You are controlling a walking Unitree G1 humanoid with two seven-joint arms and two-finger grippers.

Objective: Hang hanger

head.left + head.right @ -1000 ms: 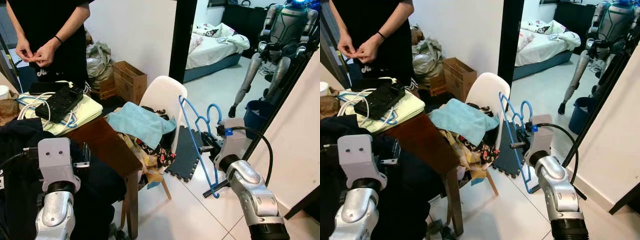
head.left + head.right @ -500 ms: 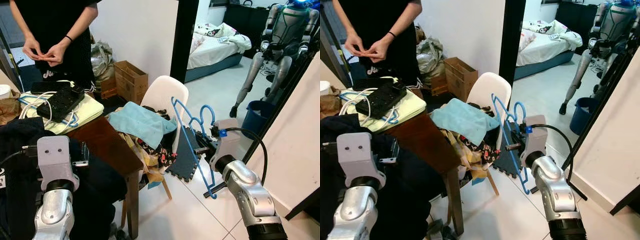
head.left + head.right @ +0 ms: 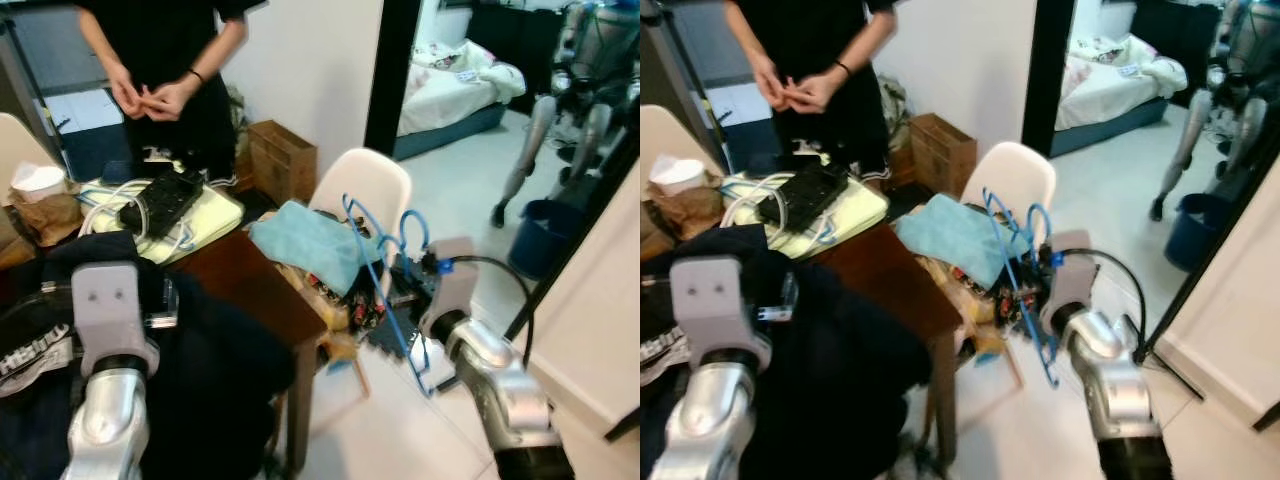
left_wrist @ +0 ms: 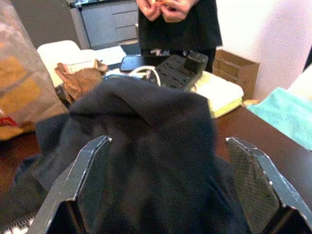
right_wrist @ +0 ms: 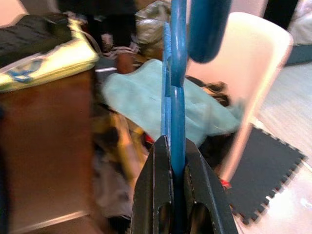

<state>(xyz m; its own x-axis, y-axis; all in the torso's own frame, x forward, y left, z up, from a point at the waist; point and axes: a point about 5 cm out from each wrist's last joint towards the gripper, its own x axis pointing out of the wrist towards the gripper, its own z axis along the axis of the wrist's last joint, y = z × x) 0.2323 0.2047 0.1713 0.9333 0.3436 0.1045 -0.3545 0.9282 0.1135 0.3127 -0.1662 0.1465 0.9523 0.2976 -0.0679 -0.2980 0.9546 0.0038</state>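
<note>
Whole view shifting, blurring versus half a second ago: we are turning, camera moving, not the objects. Blue hanger (image 3: 385, 270) staying same relative to right gripper (image 5: 176, 161); still carrying, no rail in sight yet.

Right gripper: fingers (image 5: 157, 187) clamped tight on hanger bar, beside white chair (image 3: 375, 185) piled with clothes.

Left gripper (image 4: 170, 180): jaws spread wide, holding nothing, hovering over dark garment (image 4: 146, 131) on table (image 3: 265, 290).
</note>
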